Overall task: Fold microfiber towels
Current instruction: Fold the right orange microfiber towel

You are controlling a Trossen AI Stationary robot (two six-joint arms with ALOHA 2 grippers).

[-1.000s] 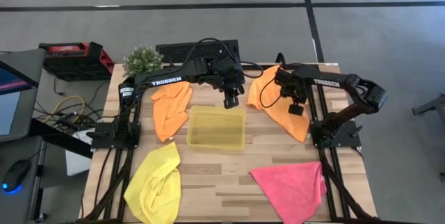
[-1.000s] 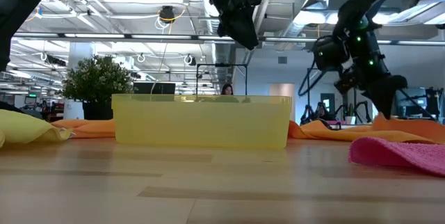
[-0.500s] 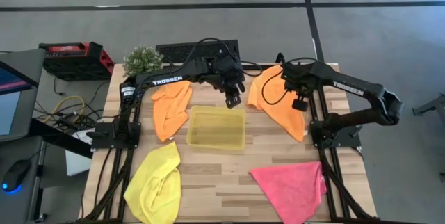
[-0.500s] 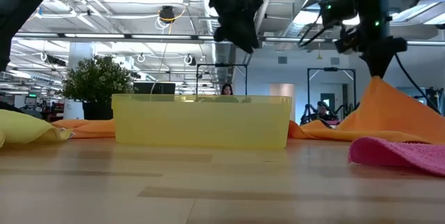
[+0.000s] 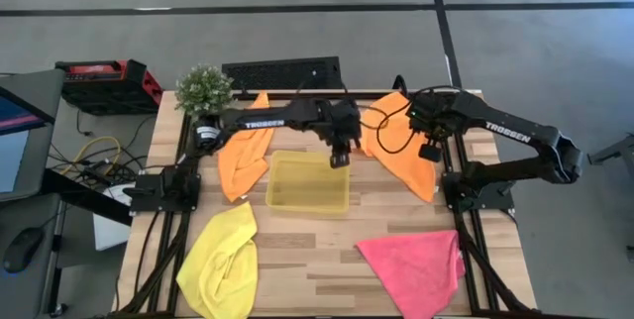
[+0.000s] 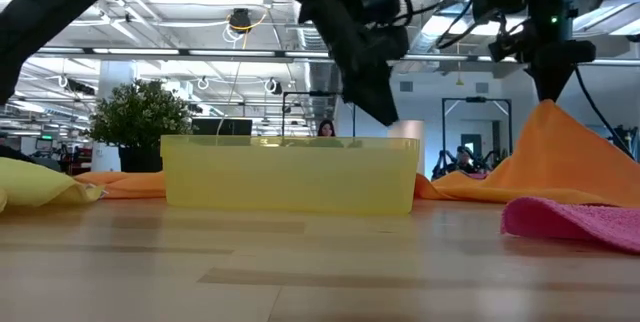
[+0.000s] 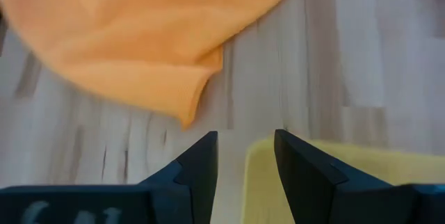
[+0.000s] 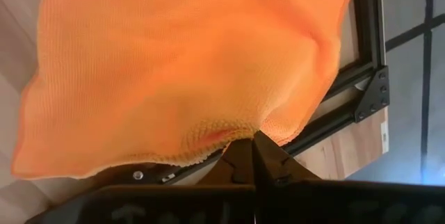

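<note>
Lifting 1 orange towel (image 5: 401, 156), right gripper (image 5: 429, 151) flanks yellow tray (image 5: 308, 200).

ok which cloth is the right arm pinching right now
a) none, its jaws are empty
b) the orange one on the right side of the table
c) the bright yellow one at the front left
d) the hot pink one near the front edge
b: the right gripper is shut on the soft orange microfiber towel, lifting it into a peak in the low view.

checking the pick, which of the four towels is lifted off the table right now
The orange microfiber towel on the right side, pinched by the right gripper and tented upward. The other orange towel, the bright yellow one and the hot pink one lie flat.
</note>
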